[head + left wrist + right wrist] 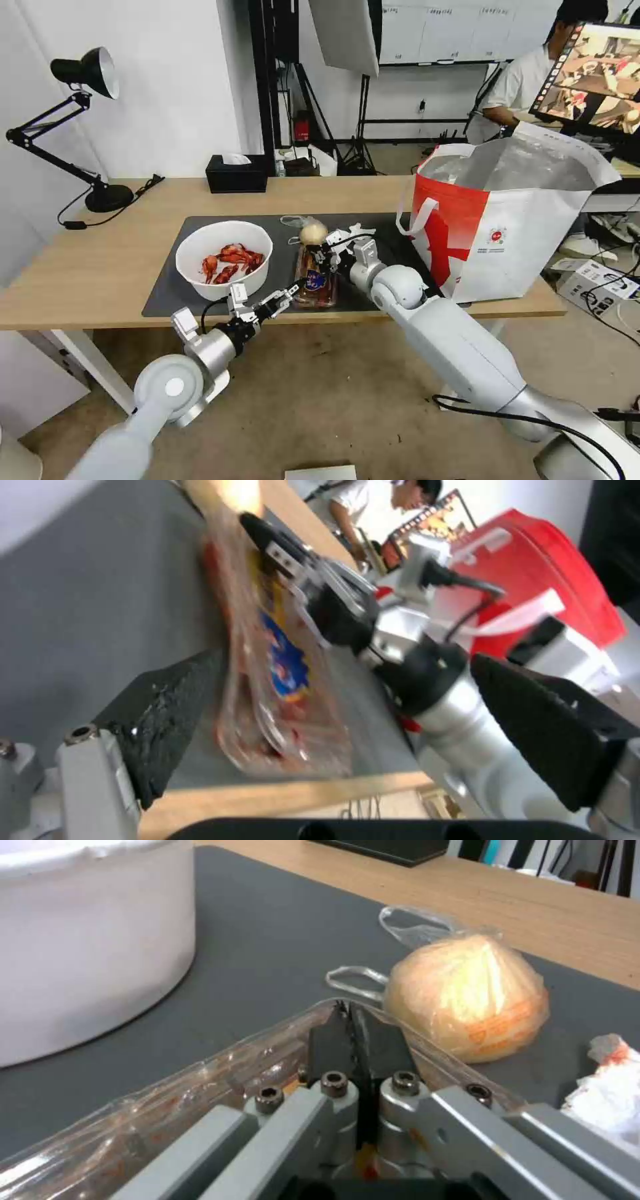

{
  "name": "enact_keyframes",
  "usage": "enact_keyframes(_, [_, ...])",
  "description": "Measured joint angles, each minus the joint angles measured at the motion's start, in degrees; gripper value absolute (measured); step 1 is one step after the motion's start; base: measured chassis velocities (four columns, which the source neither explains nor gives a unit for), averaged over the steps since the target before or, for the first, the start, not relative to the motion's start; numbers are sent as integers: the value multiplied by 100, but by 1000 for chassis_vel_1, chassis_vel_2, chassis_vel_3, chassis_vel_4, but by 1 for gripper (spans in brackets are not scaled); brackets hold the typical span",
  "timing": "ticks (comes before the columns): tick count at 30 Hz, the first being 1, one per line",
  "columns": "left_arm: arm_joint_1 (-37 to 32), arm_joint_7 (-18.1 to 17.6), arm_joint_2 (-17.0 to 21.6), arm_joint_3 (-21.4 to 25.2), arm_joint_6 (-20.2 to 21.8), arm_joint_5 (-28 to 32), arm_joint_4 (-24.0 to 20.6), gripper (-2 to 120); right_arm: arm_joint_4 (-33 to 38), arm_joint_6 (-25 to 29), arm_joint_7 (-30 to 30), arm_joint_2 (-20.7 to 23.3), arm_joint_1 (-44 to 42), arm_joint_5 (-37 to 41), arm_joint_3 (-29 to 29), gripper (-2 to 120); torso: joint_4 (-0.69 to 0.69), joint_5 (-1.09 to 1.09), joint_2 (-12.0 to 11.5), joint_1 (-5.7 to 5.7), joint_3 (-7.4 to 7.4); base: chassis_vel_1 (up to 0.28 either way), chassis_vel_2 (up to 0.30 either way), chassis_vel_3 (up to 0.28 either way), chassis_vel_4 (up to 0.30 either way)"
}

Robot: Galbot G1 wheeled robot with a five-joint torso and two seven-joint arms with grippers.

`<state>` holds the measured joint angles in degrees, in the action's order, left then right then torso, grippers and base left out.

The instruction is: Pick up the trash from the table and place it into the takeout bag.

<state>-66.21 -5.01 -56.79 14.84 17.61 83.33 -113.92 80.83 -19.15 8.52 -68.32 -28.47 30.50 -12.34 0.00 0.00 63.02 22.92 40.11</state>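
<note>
On the table (113,267), the clear hinged tray (315,285) lies at the front of the dark mat (167,293). My right gripper (321,257) is shut on the tray's far rim; its fingers (353,1040) pinch the clear plastic (200,1080). My left gripper (287,295) is open at the tray's near left corner, and the tray (280,680) lies just beyond its fingers (167,715). The white bowl of red crayfish shells (223,259) stands to the left. The beige ball in its clear bag (313,233) and the crumpled tissue (350,233) lie just behind the tray. The takeout bag (507,220) stands open at the right.
A black tissue box (236,173) sits at the table's back edge and a black desk lamp (100,193) at the back left. The bag stands at the table's right end. Cables and boxes lie on the floor to the right.
</note>
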Motion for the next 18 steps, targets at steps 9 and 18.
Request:
enact_keyframes(9, [215,-240,-39,-176,8,4,201,100,57,-4,-4,-1,-29,8,7,0,0,0,0,0,-1,0,0,0,0])
enact_keyframes(18, [466,-647,-68,-349,224,-12,401,100,93,-4,-13,-7,-73,9,13,0,0,0,0,0,0,0,0,0,0])
